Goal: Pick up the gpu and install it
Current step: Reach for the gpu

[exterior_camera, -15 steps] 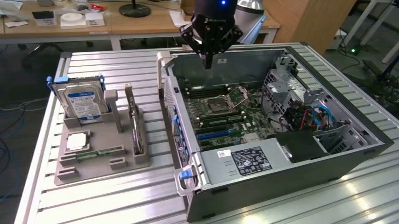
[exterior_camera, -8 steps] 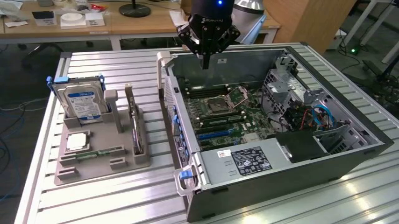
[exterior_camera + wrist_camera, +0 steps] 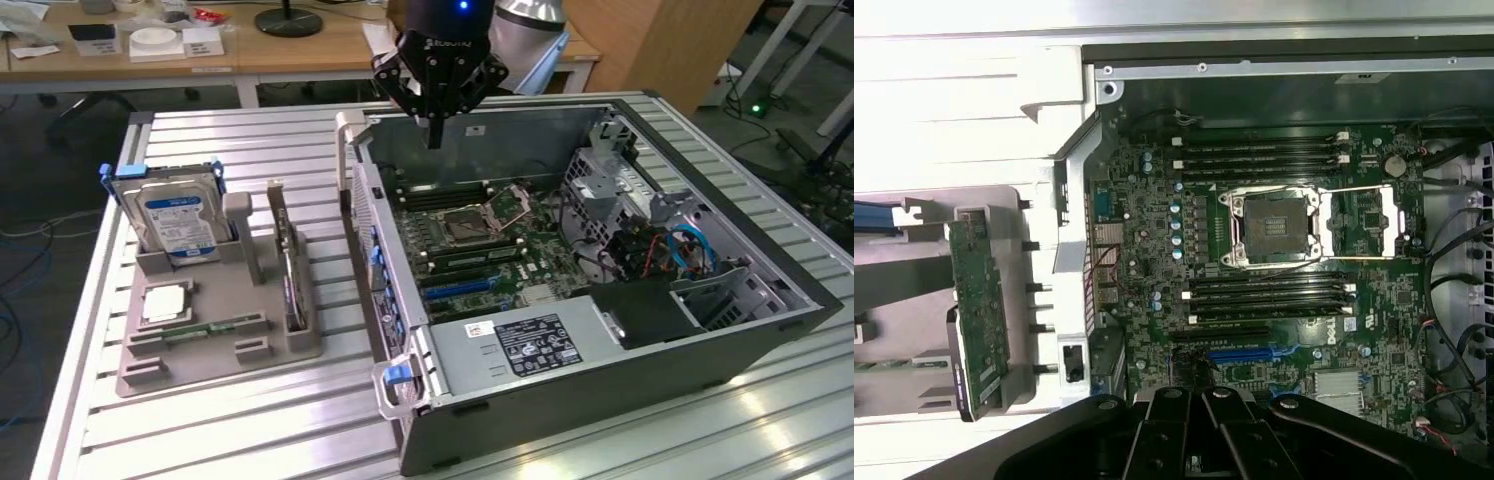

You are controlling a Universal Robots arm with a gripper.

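The gpu (image 3: 288, 262) stands on edge in a slot of the grey holder (image 3: 214, 350) at the exterior view's left, its green board facing the wrist camera (image 3: 979, 318). My gripper (image 3: 434, 135) hangs over the far end of the open computer case (image 3: 614, 340), well apart from the gpu, with its jaws pressed together and nothing between them. In the wrist view the gripper (image 3: 1192, 398) sits above the motherboard (image 3: 1154, 250), close to the blue expansion slot (image 3: 1252, 354).
The grey holder also carries a silver hard drive (image 3: 176, 218), a processor chip (image 3: 163, 303) and a narrow RAM strip (image 3: 203, 328). Inside the case are the empty processor socket (image 3: 1274, 225), cables (image 3: 687, 250) and the power supply (image 3: 534, 345). Desks stand behind.
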